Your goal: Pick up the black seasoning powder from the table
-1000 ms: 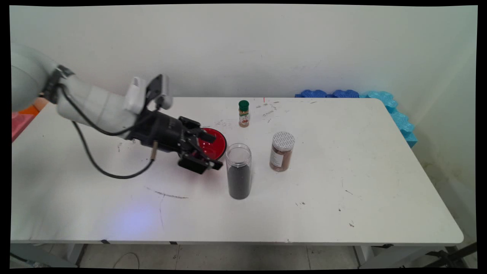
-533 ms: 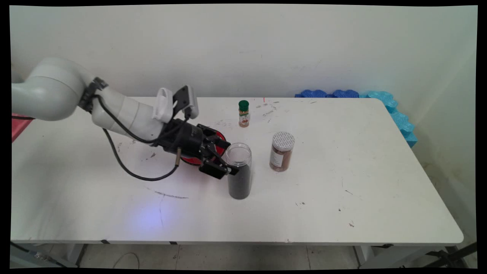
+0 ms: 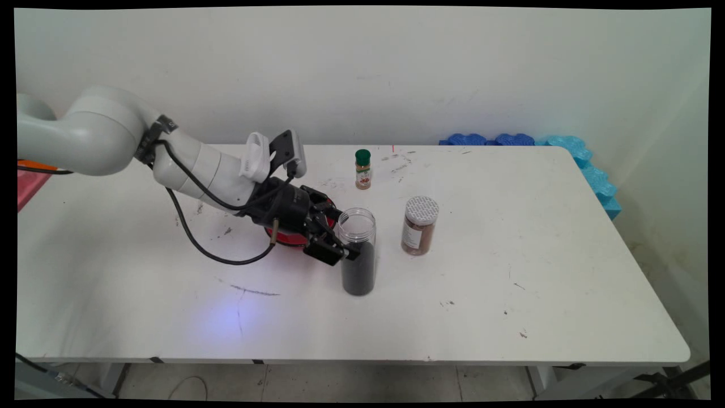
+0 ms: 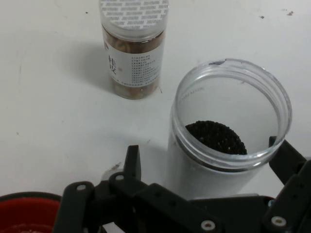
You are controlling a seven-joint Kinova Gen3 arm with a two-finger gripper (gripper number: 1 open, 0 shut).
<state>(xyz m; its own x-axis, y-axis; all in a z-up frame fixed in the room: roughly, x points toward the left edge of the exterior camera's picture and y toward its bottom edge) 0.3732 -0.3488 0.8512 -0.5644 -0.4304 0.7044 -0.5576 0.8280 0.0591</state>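
Note:
A tall clear jar [image 3: 358, 266] without a lid, holding black grains in its lower half, stands near the table's middle. My gripper [image 3: 346, 235] comes at its upper part from the left, open, one finger on each side of the jar. In the hand view the jar [image 4: 228, 160] sits between the fingers of the gripper [image 4: 209, 160]. The left finger [image 4: 132, 162] stands a little apart from the glass, and the right finger [image 4: 286, 155] is close against it. A red bowl [image 3: 285, 239] lies just behind the hand, mostly hidden by it, and its rim [image 4: 24, 213] shows at the bottom left.
A brown spice jar [image 3: 419, 226] with a white lid stands right of the clear jar and shows in the hand view too [image 4: 133, 53]. A small green-capped bottle [image 3: 362, 169] stands farther back. Blue foam [image 3: 578, 153] lines the table's far right corner.
The gripper has travelled right from over the red bowl to the clear jar, and its fingers now straddle the jar's upper part. The jars and bottle stand where they were.

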